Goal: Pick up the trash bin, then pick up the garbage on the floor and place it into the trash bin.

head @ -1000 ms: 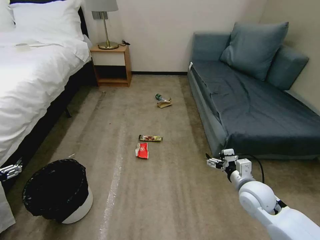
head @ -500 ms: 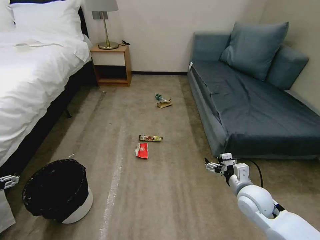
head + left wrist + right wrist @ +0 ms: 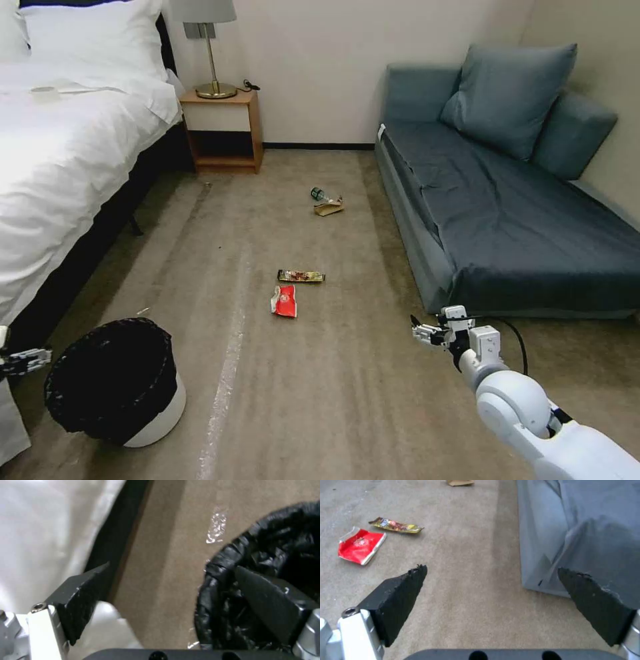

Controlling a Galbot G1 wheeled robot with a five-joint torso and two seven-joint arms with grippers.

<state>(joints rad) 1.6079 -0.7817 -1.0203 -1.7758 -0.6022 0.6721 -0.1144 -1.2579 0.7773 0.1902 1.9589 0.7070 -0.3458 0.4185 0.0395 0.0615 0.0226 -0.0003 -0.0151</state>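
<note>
My left end effector (image 3: 170, 585) released, fingers spread, one pad over black bag rim of trash bin (image 3: 127, 387); bin upright on carpet beside bed (image 3: 60, 167). My right end effector (image 3: 491, 587) released, empty, above carpet near sofa (image 3: 507, 213). Red-and-white wrapper (image 3: 285, 301) just beside gold-brown snack wrapper (image 3: 301, 275) mid-floor; bottle (image 3: 320, 195) touching brown paper (image 3: 329, 209) farther off.

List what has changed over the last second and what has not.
The left gripper dropped lower and moved in toward the trash bin, jaws open, one pad now over the black-bagged rim; nothing gripped yet. The right gripper sank slightly near the sofa, jaws open and empty. The bin, red-and-white wrapper, snack wrapper, bottle and brown paper stayed put.
</note>
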